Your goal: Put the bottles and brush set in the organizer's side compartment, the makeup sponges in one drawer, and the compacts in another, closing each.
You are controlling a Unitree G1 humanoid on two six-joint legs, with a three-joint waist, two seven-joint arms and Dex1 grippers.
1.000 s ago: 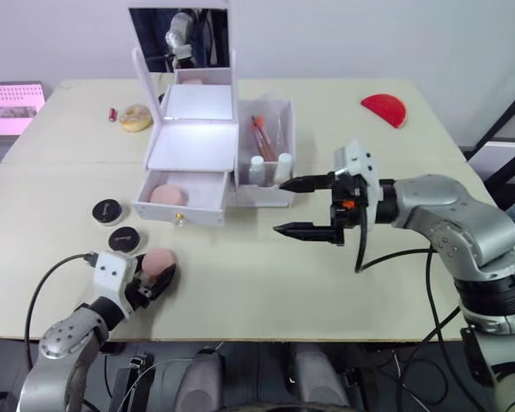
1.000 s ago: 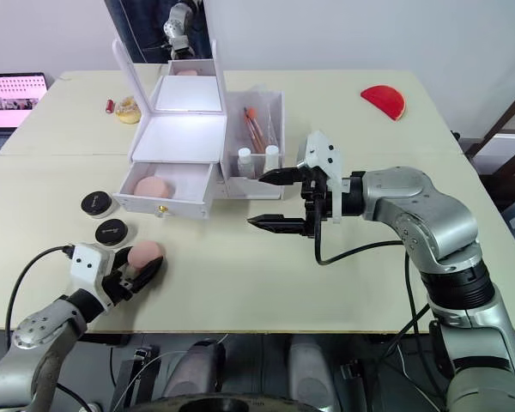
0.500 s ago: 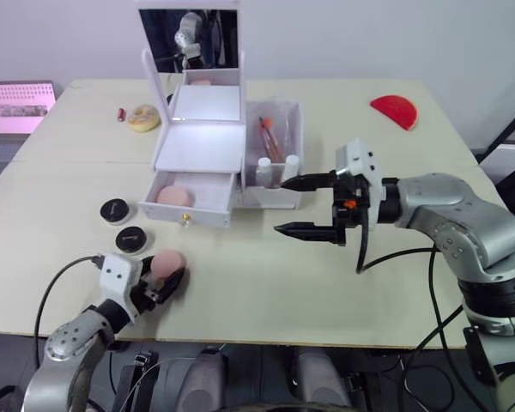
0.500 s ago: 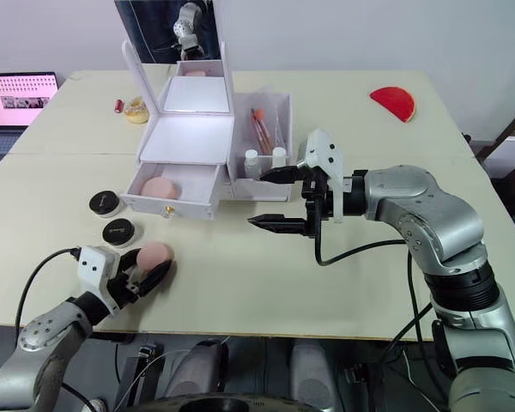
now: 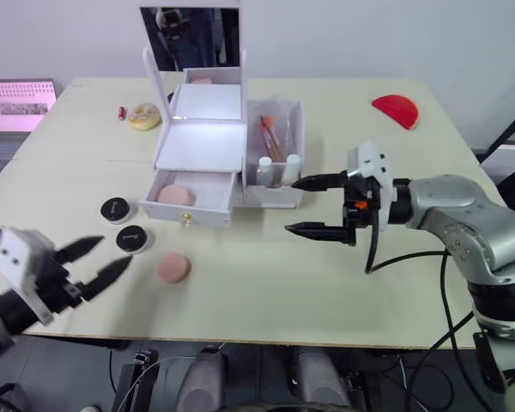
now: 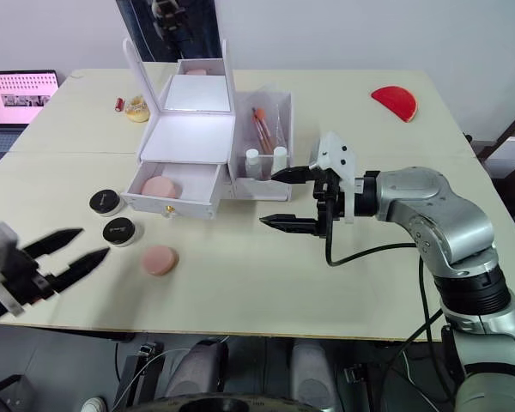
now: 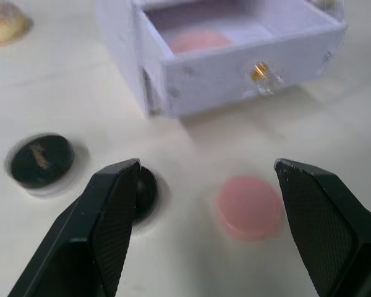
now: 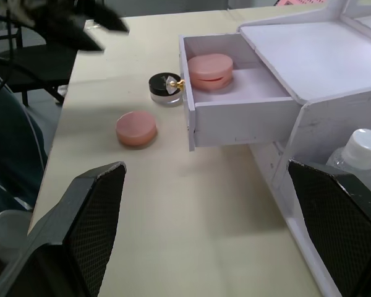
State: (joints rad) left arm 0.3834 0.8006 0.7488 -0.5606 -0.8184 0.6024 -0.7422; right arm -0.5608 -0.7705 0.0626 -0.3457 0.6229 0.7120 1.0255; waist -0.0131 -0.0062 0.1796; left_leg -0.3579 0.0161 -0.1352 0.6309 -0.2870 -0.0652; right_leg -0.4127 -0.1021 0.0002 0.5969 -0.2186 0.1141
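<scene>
The white organizer (image 5: 202, 146) stands mid-table with its lower drawer (image 5: 189, 204) pulled open and one pink makeup sponge (image 5: 173, 196) inside. Two bottles (image 5: 264, 168) and the brush set (image 5: 270, 137) stand in the side compartment. A second pink sponge (image 5: 172, 268) lies loose on the table in front of the drawer. Two black compacts (image 5: 114, 209) (image 5: 130, 239) sit left of it. My left gripper (image 5: 90, 262) is open and empty, off the table's front-left, apart from the sponge (image 7: 248, 206). My right gripper (image 5: 292, 206) hangs open, just right of the organizer.
A mirror (image 5: 191, 39) rises at the organizer's back. A yellow round item (image 5: 143, 116) and a small red stick (image 5: 121, 112) lie at the far left, a red half-disc (image 5: 395, 110) at the far right. A laptop (image 5: 17, 99) sits beyond the table's left edge.
My left gripper has let go of the pink sponge, opened and drawn back to the left. The sponge now lies on the table. The right gripper has hardly moved.
</scene>
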